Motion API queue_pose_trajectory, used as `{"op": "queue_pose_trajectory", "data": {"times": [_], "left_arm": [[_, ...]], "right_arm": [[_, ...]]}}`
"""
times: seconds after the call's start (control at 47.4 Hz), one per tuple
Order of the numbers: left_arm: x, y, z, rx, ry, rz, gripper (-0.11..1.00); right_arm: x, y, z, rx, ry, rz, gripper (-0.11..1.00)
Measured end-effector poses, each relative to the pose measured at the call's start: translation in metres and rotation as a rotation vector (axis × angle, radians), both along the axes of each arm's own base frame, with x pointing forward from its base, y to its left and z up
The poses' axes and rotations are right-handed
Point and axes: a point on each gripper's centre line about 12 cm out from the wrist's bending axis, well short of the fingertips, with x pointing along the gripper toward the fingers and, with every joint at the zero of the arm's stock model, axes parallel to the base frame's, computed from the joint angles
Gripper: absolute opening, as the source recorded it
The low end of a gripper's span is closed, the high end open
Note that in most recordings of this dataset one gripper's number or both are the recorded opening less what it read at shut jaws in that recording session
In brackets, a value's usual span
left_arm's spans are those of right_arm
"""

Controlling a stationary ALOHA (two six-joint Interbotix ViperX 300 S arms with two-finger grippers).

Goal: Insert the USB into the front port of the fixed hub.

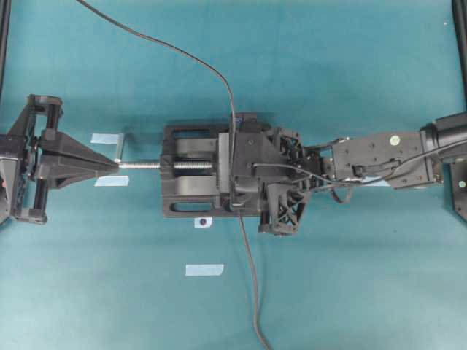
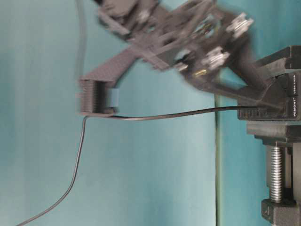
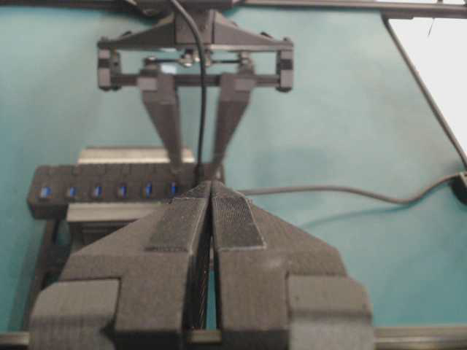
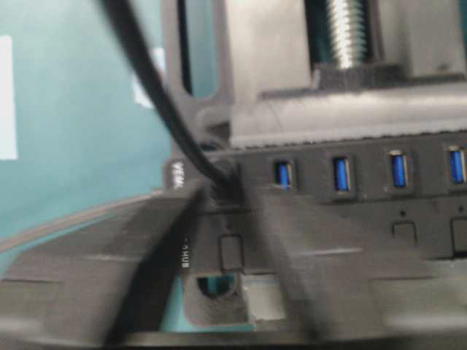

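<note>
While my right gripper [image 4: 222, 240] hangs over end of fixed hub [image 4: 350, 189], fingers [image 4: 139, 270] parted, released, straddling USB plug [image 4: 222, 182] seated in end port. Cable [image 4: 146, 87] runs up between fingers. Row of blue ports off to one side. Vise [image 1: 193, 179] clamps hub beneath. My left gripper [image 3: 210, 240] clenched, empty, opposite, bare teal table [image 1: 350, 292] around.

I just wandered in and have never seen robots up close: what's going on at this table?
Two robot arms face a black vise clamping a USB hub. The right end effector stands open around a plug with a black cable, which looks seated in the hub's end port. The left end effector is shut and holds nothing, off to the side by the vise's screw.
</note>
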Motion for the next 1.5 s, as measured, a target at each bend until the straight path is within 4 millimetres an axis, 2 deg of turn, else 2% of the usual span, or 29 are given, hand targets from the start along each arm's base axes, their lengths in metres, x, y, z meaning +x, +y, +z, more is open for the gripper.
{"op": "queue_pose_trajectory", "data": {"times": [0.063,0.127,0.801,1.012,1.497], "left_arm": [[0.0,0.0,0.001,0.0,-0.003,-0.002,0.0],[0.0,0.0,0.0,0.0,-0.002,-0.002,0.0],[0.0,0.0,0.0,0.0,-0.002,-0.002,0.0],[0.0,0.0,0.0,0.0,-0.002,-0.002,0.0],[0.0,0.0,0.001,0.0,-0.003,-0.002,0.0]], "right_arm": [[0.0,0.0,-0.001,0.0,0.005,0.0,0.72],[0.0,0.0,-0.001,-0.002,0.006,0.001,0.77],[-0.001,-0.002,0.001,-0.002,0.003,-0.004,0.76],[-0.005,-0.007,0.012,0.0,-0.022,-0.016,0.76],[-0.029,-0.008,0.041,0.002,-0.087,-0.018,0.76]]}}
